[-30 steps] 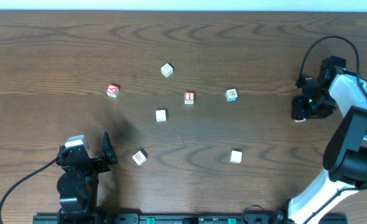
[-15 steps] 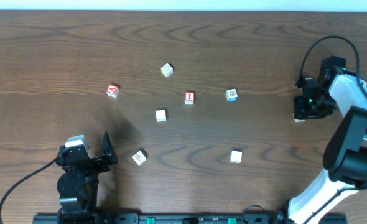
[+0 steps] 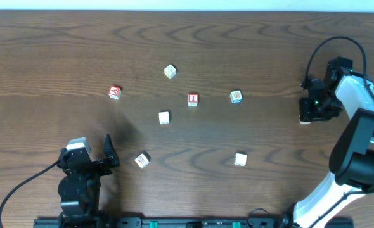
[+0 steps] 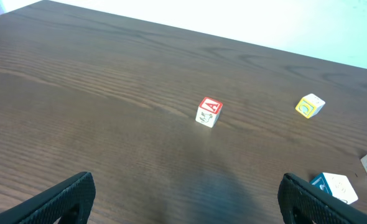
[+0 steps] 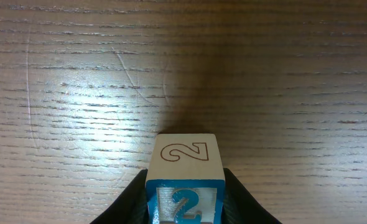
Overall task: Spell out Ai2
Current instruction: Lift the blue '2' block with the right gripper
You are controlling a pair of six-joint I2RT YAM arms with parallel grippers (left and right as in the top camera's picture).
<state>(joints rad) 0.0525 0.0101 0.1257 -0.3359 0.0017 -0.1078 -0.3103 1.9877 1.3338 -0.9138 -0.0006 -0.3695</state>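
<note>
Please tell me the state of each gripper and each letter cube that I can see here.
red-faced wooden cube with A: lying free on the dark wooden table.
white wooden cube with red I: lying free on the table.
pale wooden cube with blue 2: clamped in the right gripper.
right gripper: shut on that cube.
left gripper: open, holding nothing.

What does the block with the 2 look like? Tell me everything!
The 2 block is a small cube that looks wooden. Its pale top has an outlined 2, and the face toward the camera is pale with a blue 2 and a blue border. It sits upright on the brown table, with the black right fingers against both sides.
</note>
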